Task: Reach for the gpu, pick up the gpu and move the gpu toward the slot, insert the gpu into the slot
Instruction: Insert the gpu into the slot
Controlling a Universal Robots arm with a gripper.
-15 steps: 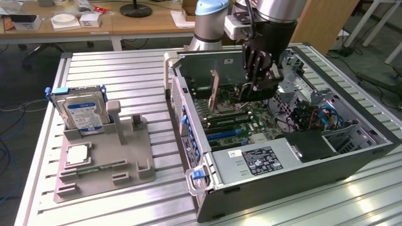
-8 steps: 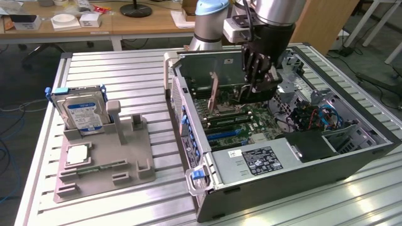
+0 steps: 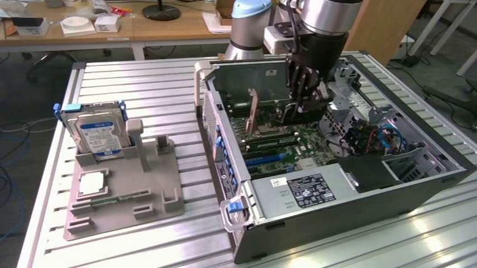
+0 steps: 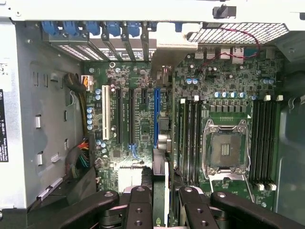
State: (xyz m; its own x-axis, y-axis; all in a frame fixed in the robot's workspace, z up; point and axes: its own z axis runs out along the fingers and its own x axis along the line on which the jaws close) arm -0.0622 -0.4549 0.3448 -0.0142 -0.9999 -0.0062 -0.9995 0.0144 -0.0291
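Room: workshop w/ wooden desks [image 3: 149,25] along the far side, cables on the floor.

Table [image 3: 142,84]: ribbed aluminium top, carrying all items.

PC case [image 3: 417,184]: open, lying on its side on the table toward the exterior view's right; green motherboard [image 4: 143,81] exposed inside.

Grey fixture tray [image 3: 127,218]: near the table edge at the exterior view's left, well apart from the case. Holds a blue-labelled hard drive [image 3: 97,134] upright and a silver processor chip [image 3: 91,183] lying flat.

Arm w/ gripper [image 3: 304,106]: lowered into the case, over the motherboard.

Gpu [image 4: 158,164]: thin card held edge-on, upright, between the jaws, which are closed narrow on it. Sits just above the blue slot [image 4: 156,114], approx. in line w/ it; seating cannot be told.
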